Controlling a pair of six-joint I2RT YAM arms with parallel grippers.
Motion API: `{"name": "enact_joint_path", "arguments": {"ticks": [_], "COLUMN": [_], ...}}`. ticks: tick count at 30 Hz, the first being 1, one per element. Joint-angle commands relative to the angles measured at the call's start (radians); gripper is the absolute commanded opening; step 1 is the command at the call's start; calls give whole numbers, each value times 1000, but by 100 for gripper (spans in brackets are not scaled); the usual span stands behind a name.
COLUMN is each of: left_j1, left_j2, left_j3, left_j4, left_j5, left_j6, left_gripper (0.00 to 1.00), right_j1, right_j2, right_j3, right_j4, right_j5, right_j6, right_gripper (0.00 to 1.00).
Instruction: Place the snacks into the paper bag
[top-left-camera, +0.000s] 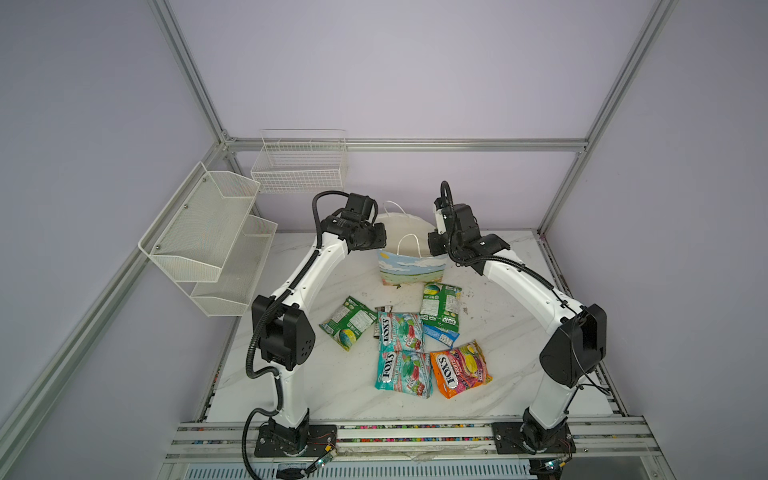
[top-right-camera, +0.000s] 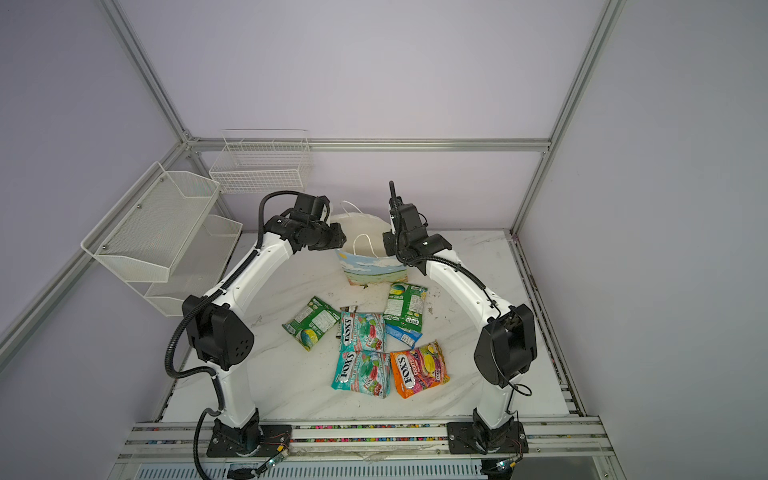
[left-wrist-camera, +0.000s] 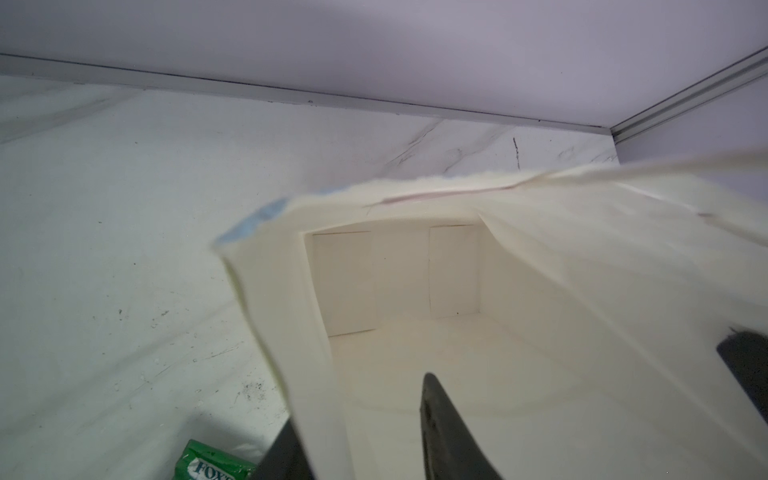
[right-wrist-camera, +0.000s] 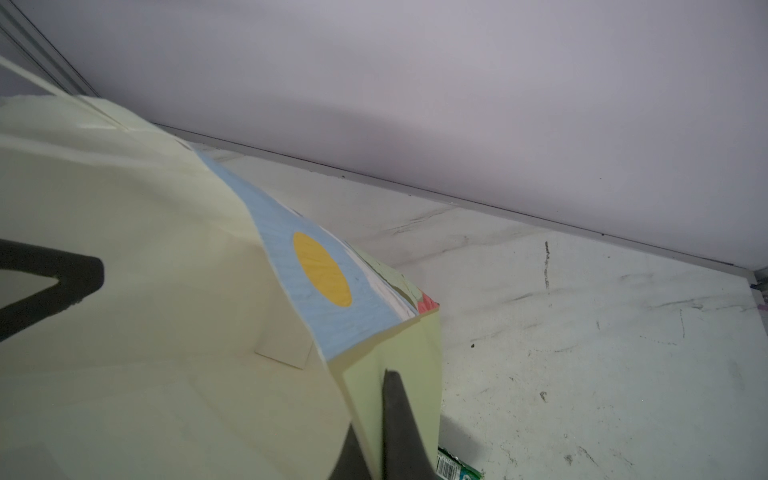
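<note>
The paper bag (top-left-camera: 413, 268) (top-right-camera: 376, 270) stands upright at the back of the table, mouth open and nothing inside in the left wrist view. My left gripper (left-wrist-camera: 361, 403) straddles its left wall: one finger outside, the other inside with a gap to the paper. My right gripper (right-wrist-camera: 376, 388) is shut on the bag's right side wall (right-wrist-camera: 411, 353). In front of the bag lie the snacks: two green bags (top-left-camera: 349, 322) (top-left-camera: 440, 307), two teal packets (top-left-camera: 401, 330) (top-left-camera: 405, 372), an orange packet (top-left-camera: 459, 368), a small blue packet (top-left-camera: 440, 336) and a dark wrapper (top-left-camera: 384, 309).
Two white wire baskets (top-left-camera: 208, 237) (top-left-camera: 299, 166) hang on the left and back walls. Aluminium frame posts (top-left-camera: 561, 178) stand at the table's back corners. Both arm bases sit on the front rail (top-left-camera: 415, 434).
</note>
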Motion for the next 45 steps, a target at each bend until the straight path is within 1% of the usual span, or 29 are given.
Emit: {"name": "enact_joint_path", "arguments": {"ticks": [1,2,6,7,9,11,15,16,20,22,27,29,38,43,45], "left_j1": [1,2,2,2,2,2,2,2,1,2,1,2,2,2,2], "left_j2": [-73,-74,-70,-73,-80,-88,-111,-119,-155,-170,-197,-210,-235,-237,-240], "left_j3": [-22,-15,14,12,8,4,0,2,21,42,77,80,97,116,117], "left_j4": [-2,-7,-40,-40,-42,-44,-50,-51,-70,-88,-134,-146,-197,-210,-210], "left_j5": [-24,-25,-24,-24,-27,-32,-51,-58,-95,-120,-171,-184,-297,-314,-323], "left_j6": [11,14,22,22,22,22,25,26,35,42,64,73,115,139,145], "left_gripper": [27,27,14,11,0,0,0,0,0,0,0,0,0,0,0], "right_j1": [14,16,26,29,33,37,48,51,56,58,58,59,81,95,96], "right_j2": [-25,-27,-34,-36,-39,-44,-52,-56,-75,-87,-101,-108,-167,-231,-257], "right_j3": [-7,-11,-21,-24,-26,-29,-38,-40,-60,-72,-89,-103,-206,-273,-296], "right_j4": [14,15,20,20,24,26,29,30,45,56,65,70,101,130,139], "right_j5": [20,19,22,24,23,19,16,13,-19,-34,-66,-82,-131,-141,-147], "right_j6": [-15,-14,-17,-17,-16,-14,-12,-11,0,6,17,22,53,74,83], "right_gripper": [6,6,6,6,7,7,11,13,32,38,44,48,59,69,71]}}
